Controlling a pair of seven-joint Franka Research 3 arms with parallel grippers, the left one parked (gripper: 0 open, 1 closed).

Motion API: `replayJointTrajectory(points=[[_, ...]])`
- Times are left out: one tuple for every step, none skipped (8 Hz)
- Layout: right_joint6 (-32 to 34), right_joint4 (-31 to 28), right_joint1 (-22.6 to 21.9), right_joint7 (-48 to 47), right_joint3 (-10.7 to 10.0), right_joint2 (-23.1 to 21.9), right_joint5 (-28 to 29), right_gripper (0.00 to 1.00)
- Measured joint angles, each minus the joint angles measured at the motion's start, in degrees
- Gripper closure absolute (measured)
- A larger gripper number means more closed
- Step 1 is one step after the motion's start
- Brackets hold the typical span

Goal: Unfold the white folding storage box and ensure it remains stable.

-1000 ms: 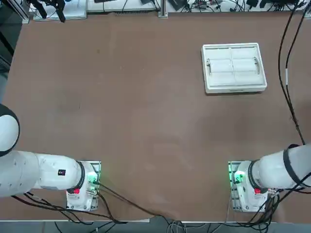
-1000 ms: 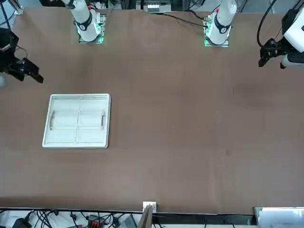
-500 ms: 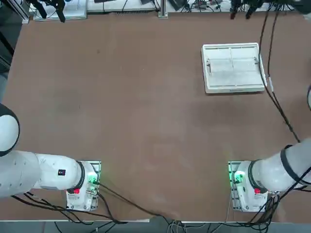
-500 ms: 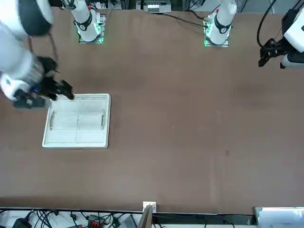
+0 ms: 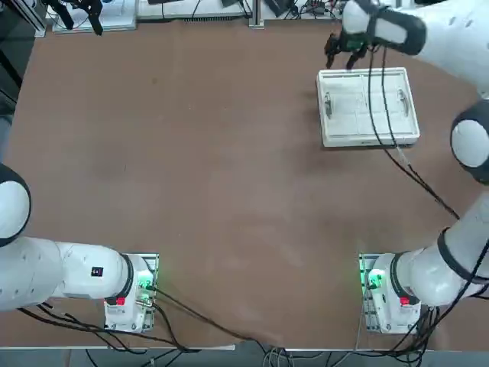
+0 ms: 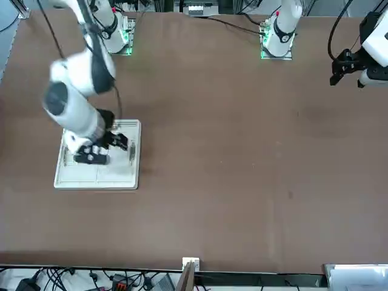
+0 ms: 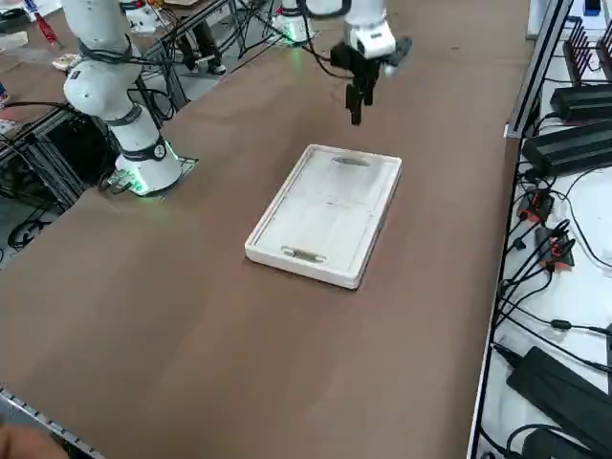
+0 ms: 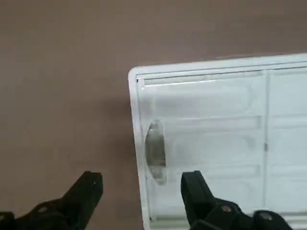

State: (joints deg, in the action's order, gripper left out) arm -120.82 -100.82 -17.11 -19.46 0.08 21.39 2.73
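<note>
The white folding storage box (image 5: 367,107) lies collapsed flat on the brown table, in the far right part of the top view. Its folded panels and two handle slots face up (image 7: 325,215) (image 6: 100,167). My right gripper (image 5: 341,55) hangs in the air over the box's far corner on its left side, fingers pointing down (image 7: 356,107) (image 6: 112,145). It is open and holds nothing. In the right wrist view the two black fingertips (image 8: 91,189) straddle the box's short rim next to one handle slot (image 8: 155,149), well above it.
The arm's cable (image 5: 378,99) drapes across the box in the top view. Black devices and cables (image 7: 574,105) lie on the bench past the table's far edge. Bare brown table (image 5: 191,153) stretches left of the box.
My right arm has come down and in from higher up to above the box's far left corner. The gripper stayed open and the box has not moved.
</note>
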Motion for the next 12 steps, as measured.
replayJointTrajectory(points=[[-2.72, -0.40, -0.27, -0.91, -0.01, 2.53, 0.00, 0.00], [-6.55, -1.12, -0.33, -2.51, -0.03, 4.43, 0.00, 0.00], [-11.04, -2.53, -0.57, -4.83, -0.02, 5.79, 0.00, 0.00], [-14.41, -4.00, -1.02, -7.15, -0.03, 6.82, 0.00, 0.00], [-15.86, -4.84, -1.59, -9.01, -0.02, 7.71, 0.00, 0.00], [-16.07, -5.13, -1.95, -10.13, -0.02, 8.53, 0.00, 0.00], [-16.09, -5.18, -2.01, -10.47, -0.03, 9.27, 0.00, 0.00], [-16.10, -5.20, -2.01, -10.81, -0.09, 9.76, 0.00, 0.00], [-16.10, -5.22, -2.01, -11.65, -0.10, 10.01, 0.00, 0.01], [-16.11, -5.21, -2.09, -12.20, -0.10, 10.14, 0.00, 0.01], [-16.14, -5.20, -2.39, -12.34, -0.10, 10.16, 0.00, 0.01], [-16.16, -5.16, -2.85, -12.43, -0.08, 10.16, 0.00, 0.03]])
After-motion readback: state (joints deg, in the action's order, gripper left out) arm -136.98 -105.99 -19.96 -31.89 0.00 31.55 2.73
